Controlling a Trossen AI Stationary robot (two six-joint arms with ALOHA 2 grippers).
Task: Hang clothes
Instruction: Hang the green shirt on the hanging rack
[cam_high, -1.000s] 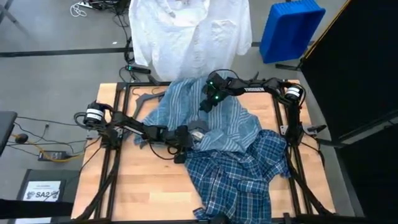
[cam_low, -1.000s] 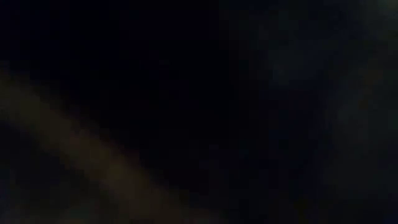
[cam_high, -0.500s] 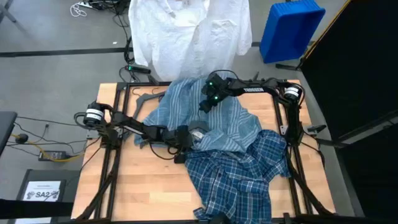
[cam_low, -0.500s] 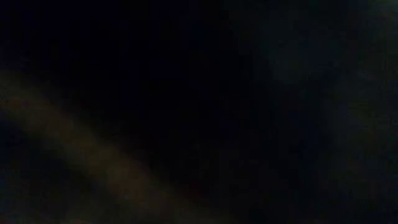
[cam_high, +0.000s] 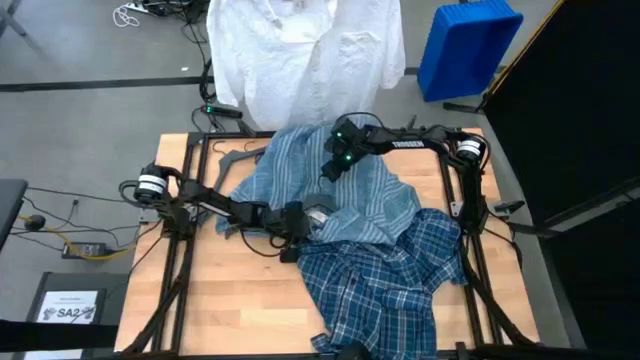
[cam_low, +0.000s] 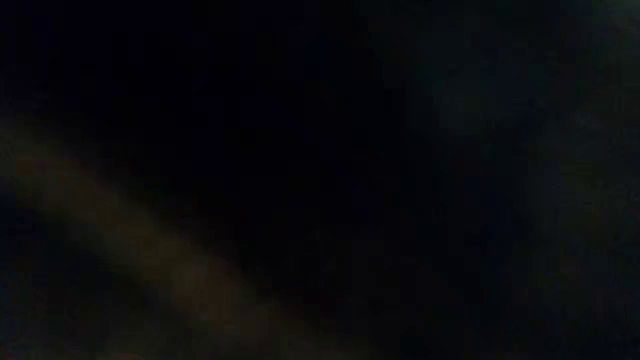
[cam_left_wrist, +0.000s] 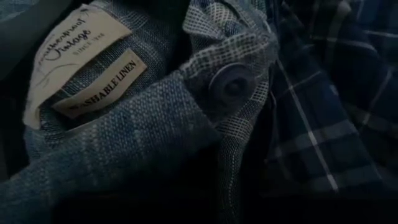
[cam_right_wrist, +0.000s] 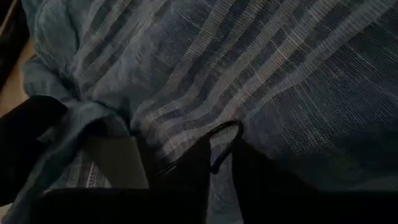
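A white shirt (cam_high: 305, 60) hangs beyond the table's far edge. A light blue striped shirt (cam_high: 290, 165) lies crumpled on the table's far middle. Its near right part overlaps a darker plaid shirt (cam_high: 385, 285), which spreads to the near edge. My left gripper (cam_high: 308, 215) reaches in from the left to the striped shirt's near edge. Its wrist view shows the collar with a label (cam_left_wrist: 81, 68), a button (cam_left_wrist: 231, 87) and plaid cloth (cam_left_wrist: 336, 93) beside them. My right gripper (cam_high: 335, 165) hangs over the striped shirt's middle. A thin dark hook (cam_right_wrist: 225, 140) shows against the striped cloth (cam_right_wrist: 249, 68).
A grey hanger (cam_high: 238, 158) lies at the table's far left, partly under the striped shirt. A blue bin (cam_high: 468, 45) stands on the floor beyond the far right corner. Bare wood (cam_high: 230, 300) shows at the near left. The low view is dark throughout.
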